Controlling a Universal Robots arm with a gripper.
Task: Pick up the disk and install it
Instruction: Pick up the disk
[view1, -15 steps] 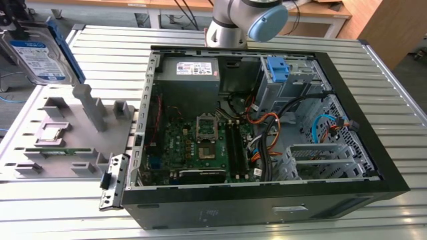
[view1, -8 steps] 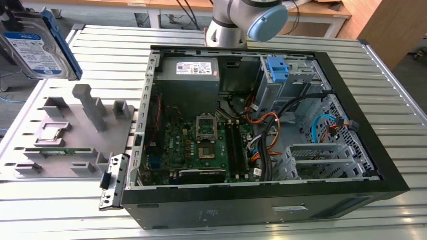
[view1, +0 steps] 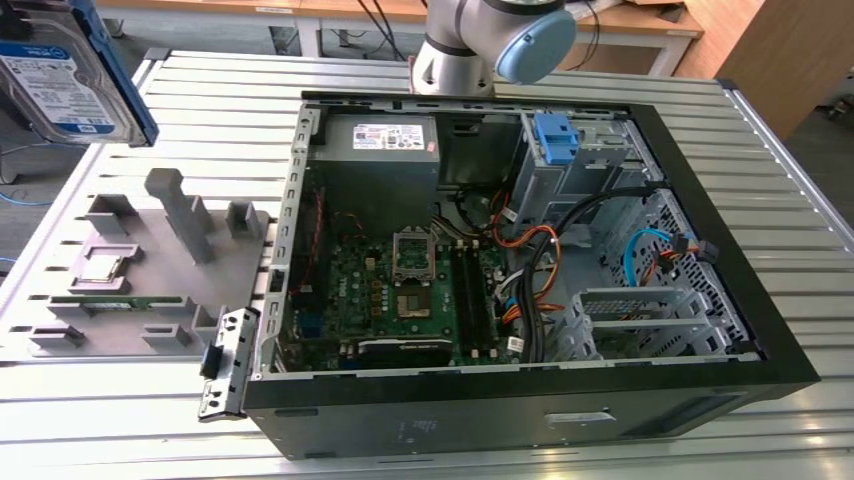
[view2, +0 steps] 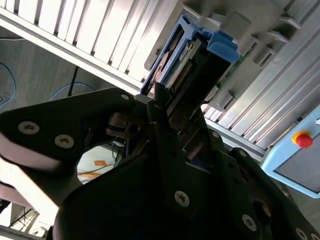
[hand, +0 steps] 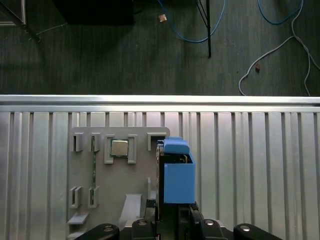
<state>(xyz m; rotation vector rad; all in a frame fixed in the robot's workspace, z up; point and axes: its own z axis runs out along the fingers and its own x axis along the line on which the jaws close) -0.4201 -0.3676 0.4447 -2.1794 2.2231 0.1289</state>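
Plainly off the table, the disk (view1: 67, 75) sits at the far left of the exterior view, well apart from the open computer case (view1: 747, 330) on the exterior view's right. Its broad face is turned toward that camera. It is a flat silver rectangle with a white-and-blue label covering most of the face, and a blue plastic bracket runs down the edge nearer the case. It hangs tilted, above and beyond the grey fixture plate (view1: 147, 270), without touching it.

In the second wrist view the gripper (view2: 165, 107) is closed on the disk (view2: 190, 60), with the dark fingers (view2: 159, 117) pressed against its two flat sides. From there the disk is seen edge-on: thin, with the blue bracket framing it, a blue tab at the far end and a connector strip along the middle.

In the first wrist view the disk (hand: 175, 170) also appears end-on as a blue block between the gripper's (hand: 170, 220) black links. It is just beside the fixture plate (hand: 135, 165), where the small square processor chip (hand: 119, 148) lies in its pocket.

Inside the case are a green motherboard (view1: 387, 290) and, at the far side, a blue clip (view1: 554, 135) on the drive cage. The arm (view1: 487, 40) rises beyond the case. The slatted metal table (view1: 801, 200) carries both the case and the plate.
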